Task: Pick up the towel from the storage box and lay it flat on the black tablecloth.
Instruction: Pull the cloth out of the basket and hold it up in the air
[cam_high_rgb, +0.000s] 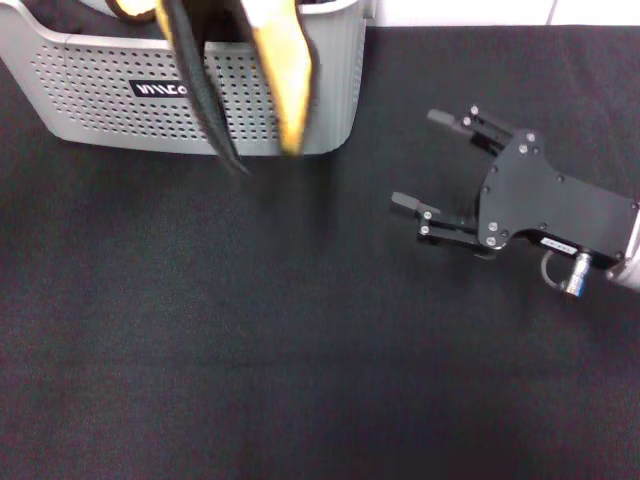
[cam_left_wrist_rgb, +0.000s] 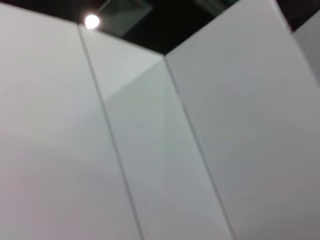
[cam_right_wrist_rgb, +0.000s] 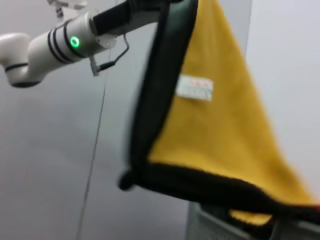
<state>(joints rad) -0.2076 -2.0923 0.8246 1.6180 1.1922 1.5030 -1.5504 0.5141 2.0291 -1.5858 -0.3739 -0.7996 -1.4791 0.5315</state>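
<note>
- Nearest us, the plain black, finely textured tablecloth (cam_high_rgb: 250, 380) is bare across the tabletop.
- Our right hand (cam_high_rgb: 432, 172) idles on it, fingers spread wide.
- Farther back, the yellow fleecy towel with black edging (cam_high_rgb: 285, 70) dangles over the light grey perforated storage box (cam_high_rgb: 100, 95), so we're mid-lift.
- Left hand (cam_right_wrist_rgb: 150, 10) seems to grip the towel's top, though we can't tell for sure.
- Next, probably: carry it forward and spread it.

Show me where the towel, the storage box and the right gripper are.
towel (cam_high_rgb: 285, 75): head view, on its hanging yellow fold.
storage box (cam_high_rgb: 95, 95): head view, on its perforated front wall.
right gripper (cam_high_rgb: 425, 160): head view, midway between its open fingertips, over the black tablecloth (cam_high_rgb: 250, 350).
</note>
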